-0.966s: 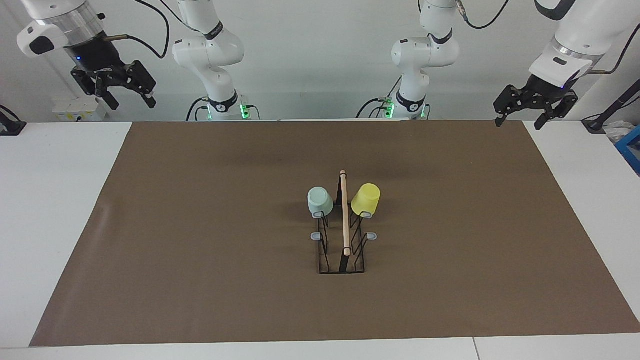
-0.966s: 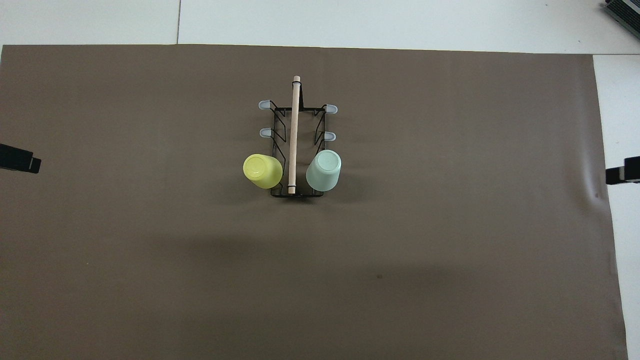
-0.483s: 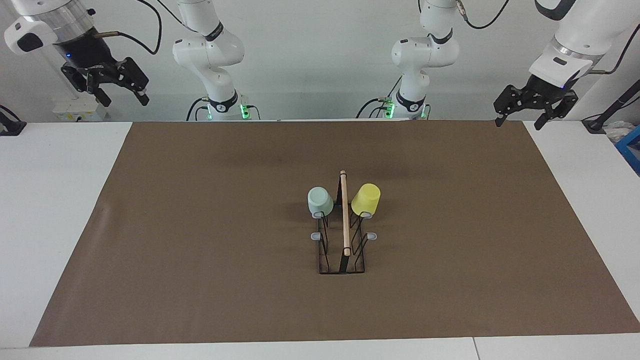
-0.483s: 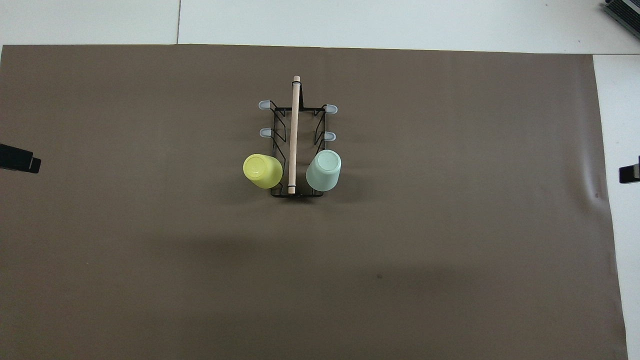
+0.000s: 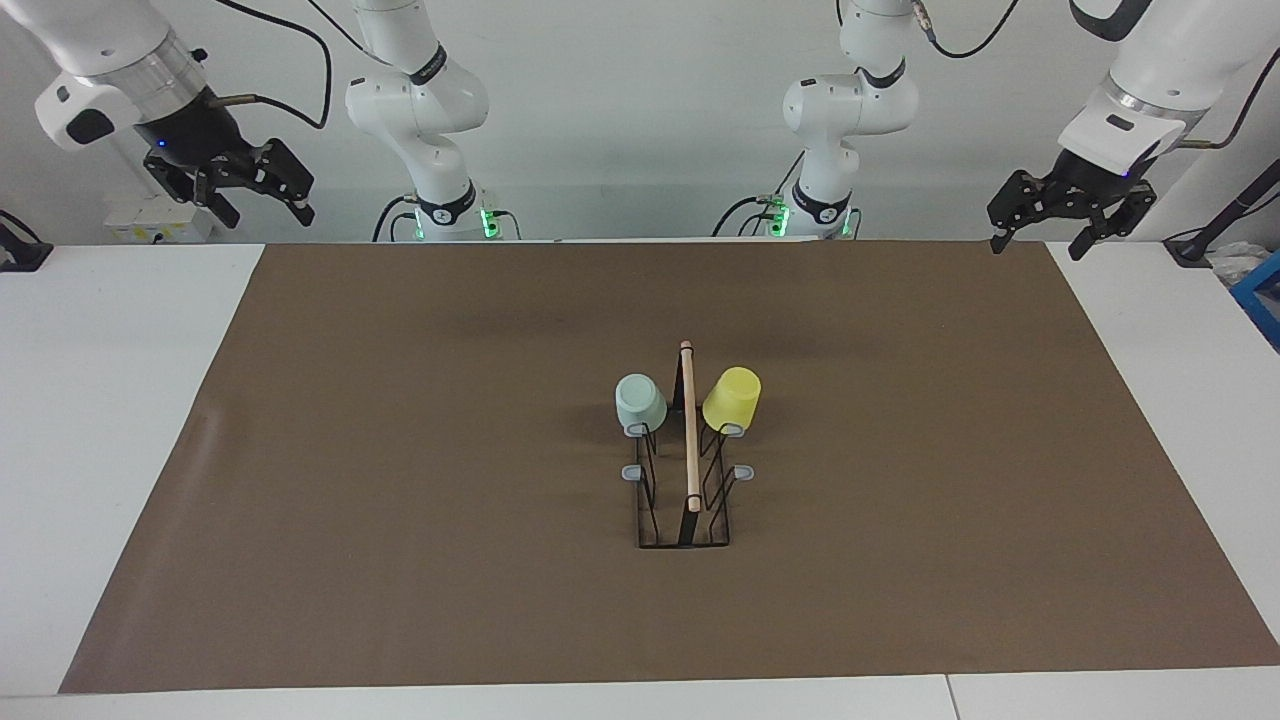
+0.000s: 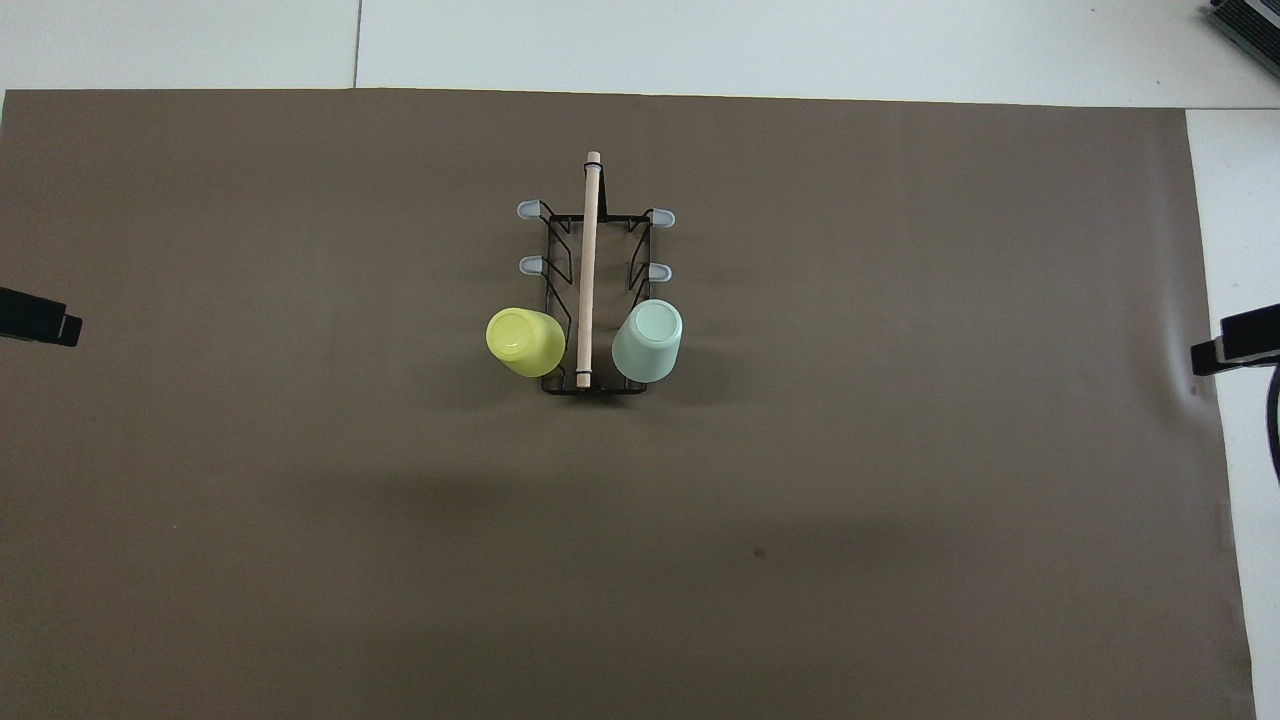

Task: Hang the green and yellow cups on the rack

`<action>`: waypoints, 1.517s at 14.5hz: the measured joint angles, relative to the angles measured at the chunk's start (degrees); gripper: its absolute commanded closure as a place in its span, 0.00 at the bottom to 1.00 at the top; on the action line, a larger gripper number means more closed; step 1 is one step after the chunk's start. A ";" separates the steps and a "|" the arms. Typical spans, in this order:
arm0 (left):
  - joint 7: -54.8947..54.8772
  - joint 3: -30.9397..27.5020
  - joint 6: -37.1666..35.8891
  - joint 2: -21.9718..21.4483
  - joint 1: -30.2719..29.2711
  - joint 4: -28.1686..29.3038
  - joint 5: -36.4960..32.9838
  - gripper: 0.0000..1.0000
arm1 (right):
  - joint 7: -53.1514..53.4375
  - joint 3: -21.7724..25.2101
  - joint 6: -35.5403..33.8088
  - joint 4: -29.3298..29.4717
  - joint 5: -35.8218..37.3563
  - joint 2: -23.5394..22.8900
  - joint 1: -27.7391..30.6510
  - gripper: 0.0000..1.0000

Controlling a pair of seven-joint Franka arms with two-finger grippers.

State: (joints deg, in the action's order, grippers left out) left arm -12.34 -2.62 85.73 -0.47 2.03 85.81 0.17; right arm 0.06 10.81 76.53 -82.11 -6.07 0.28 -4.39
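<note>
1. Surface (image 5: 120, 400): white top, covered across most of the frame by a brown mat (image 5: 400, 500).
2. Rack (image 5: 690, 480): black wire stand at frame centre in both views. Its wooden rod (image 5: 689, 425) runs top to bottom in the picture, so the long axis points toward and away from the robots. Pegs stick out to either side; the four away from the robots are bare.
3. Left hand (image 5: 1040, 235): upper right of the facing view, in the air over the mat's corner. Fingers spread, released, holding nothing and touching nothing. Only a tip shows at the left edge of the overhead view.
4. Right hand (image 5: 262, 205): upper left of the facing view, raised over the white margin. Fingers apart, empty.
5. Yellow cup (image 5: 732, 400): inverted on the peg nearest the robots, on the side toward the left arm's end, just beside the rod.
6. Green cup (image 5: 640, 402): inverted on the matching peg toward the right arm's end.
7. Judgement: both cups appear hung, each well apart from its nearer hand. Nothing seems left to grasp; the left arm waits while the right arm moves.
</note>
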 measured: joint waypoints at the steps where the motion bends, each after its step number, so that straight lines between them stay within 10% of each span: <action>1: 0.00 0.00 0.00 0.00 0.00 0.00 0.00 0.00 | 0.00 -0.19 -0.01 0.00 0.01 -0.01 -0.02 0.00; 22: 0.00 0.00 0.00 0.00 0.00 0.00 0.00 0.00 | 0.00 -0.45 -2.49 -0.58 0.90 -0.74 0.00 0.00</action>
State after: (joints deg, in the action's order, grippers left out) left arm -12.34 -2.62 85.73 -0.48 2.03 85.81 0.17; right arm 0.06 10.37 74.04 -82.69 -5.17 -0.46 -4.39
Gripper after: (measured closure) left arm 0.000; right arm 0.000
